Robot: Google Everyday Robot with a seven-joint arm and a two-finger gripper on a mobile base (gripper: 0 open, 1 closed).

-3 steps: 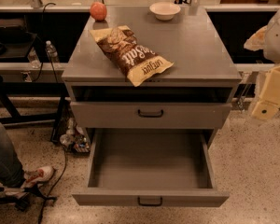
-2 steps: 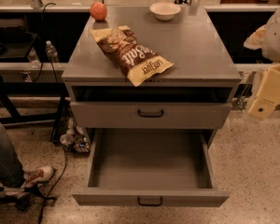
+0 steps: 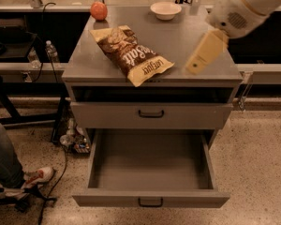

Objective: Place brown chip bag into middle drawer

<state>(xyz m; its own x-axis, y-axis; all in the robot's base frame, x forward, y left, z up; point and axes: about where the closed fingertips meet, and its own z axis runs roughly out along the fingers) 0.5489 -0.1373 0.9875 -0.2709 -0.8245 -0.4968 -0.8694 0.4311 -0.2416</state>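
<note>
The brown chip bag (image 3: 131, 53) lies flat on the grey cabinet top (image 3: 180, 34), slanting from back left to the front edge, its cream-yellow end by the edge. The middle drawer (image 3: 150, 168) is pulled fully out below, and nothing lies in it. Its low front panel carries a small black handle (image 3: 151, 201). My gripper (image 3: 200, 60) hangs from the pale arm at the upper right. It sits over the right part of the top, to the right of the bag and apart from it.
An orange round fruit (image 3: 99, 11) and a white bowl (image 3: 165, 10) stand at the back of the top. A closed drawer with a taller front (image 3: 192, 116) sits above the open one. A person's leg and shoe (image 3: 37, 175) and cables lie on the floor at the left.
My arm and gripper have swung left from beside the cabinet to over the right part of its top. The bag and drawers have not moved.
</note>
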